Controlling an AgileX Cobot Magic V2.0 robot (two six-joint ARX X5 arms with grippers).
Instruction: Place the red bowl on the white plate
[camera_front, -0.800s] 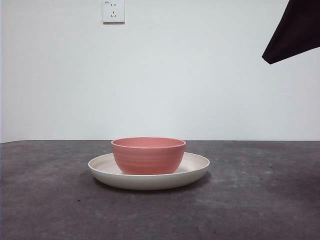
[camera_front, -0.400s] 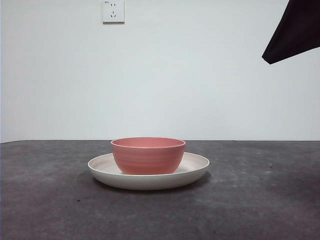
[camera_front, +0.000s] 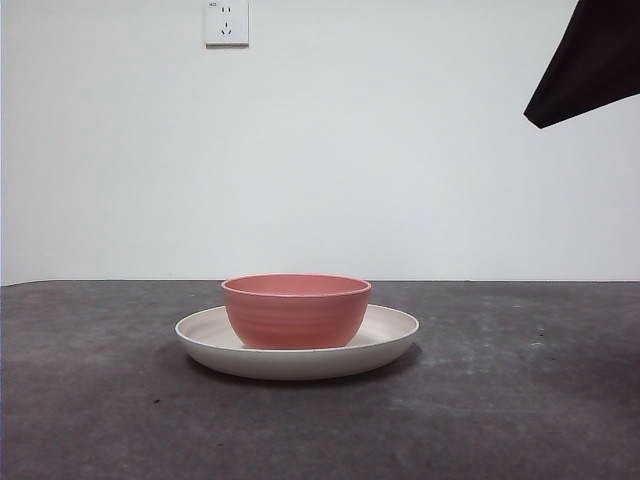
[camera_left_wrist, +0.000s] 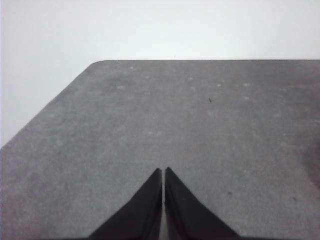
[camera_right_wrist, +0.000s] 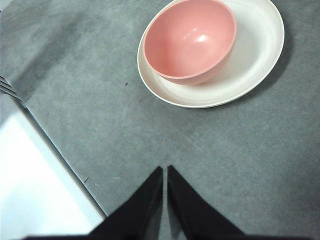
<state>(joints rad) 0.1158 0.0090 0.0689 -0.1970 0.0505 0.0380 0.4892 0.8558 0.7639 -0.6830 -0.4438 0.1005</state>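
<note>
The red bowl (camera_front: 296, 310) stands upright inside the white plate (camera_front: 395, 335) in the middle of the table, about midway between the plate's left and right sides. From the right wrist view the red bowl (camera_right_wrist: 190, 40) is empty and rests on the white plate (camera_right_wrist: 255, 45). My right gripper (camera_right_wrist: 164, 171) is shut and hangs well above and away from them, holding nothing. One arm shows as a dark tip (camera_front: 590, 65) at the top right of the front view. My left gripper (camera_left_wrist: 163, 172) is shut over bare table, with neither dish in its view.
The dark grey table (camera_front: 520, 400) ends at an edge (camera_right_wrist: 60, 155) close to my right gripper. Its far corner (camera_left_wrist: 100, 62) shows in the left wrist view. A white wall with a socket (camera_front: 227, 22) stands behind.
</note>
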